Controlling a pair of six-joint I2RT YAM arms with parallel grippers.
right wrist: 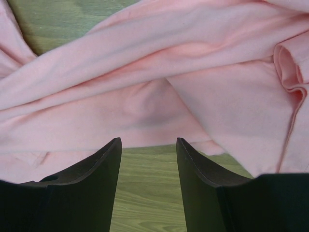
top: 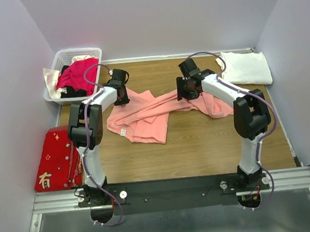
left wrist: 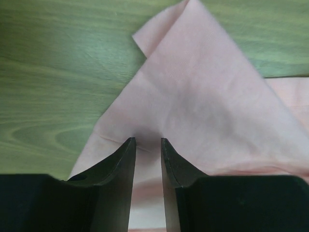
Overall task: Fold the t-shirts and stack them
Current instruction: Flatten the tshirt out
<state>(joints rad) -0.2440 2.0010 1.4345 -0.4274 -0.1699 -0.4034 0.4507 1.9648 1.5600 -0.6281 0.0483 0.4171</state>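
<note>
Quick count: two arms, two tees, and one flat red cloth with gold characters [top: 53, 160] front left. The salmon-pink cotton tee [top: 144, 119] is crumpled mid-table with both arms bent down over it. The left gripper [left wrist: 147, 140] is slightly parted, tips on the fabric. The right gripper [right wrist: 148, 140] is spread at its edge. The folded white tee [top: 246, 67] sits back right, and one white plastic basket [top: 68, 54] of clothes back left.

Robot lab test cell is indicated: wooden table [top: 201, 150] is boxed in by plain white walls [top: 8, 53]; left arm [top: 88, 127] and right arm [top: 250, 118] are bolted to an aluminium rail [top: 291, 177].
</note>
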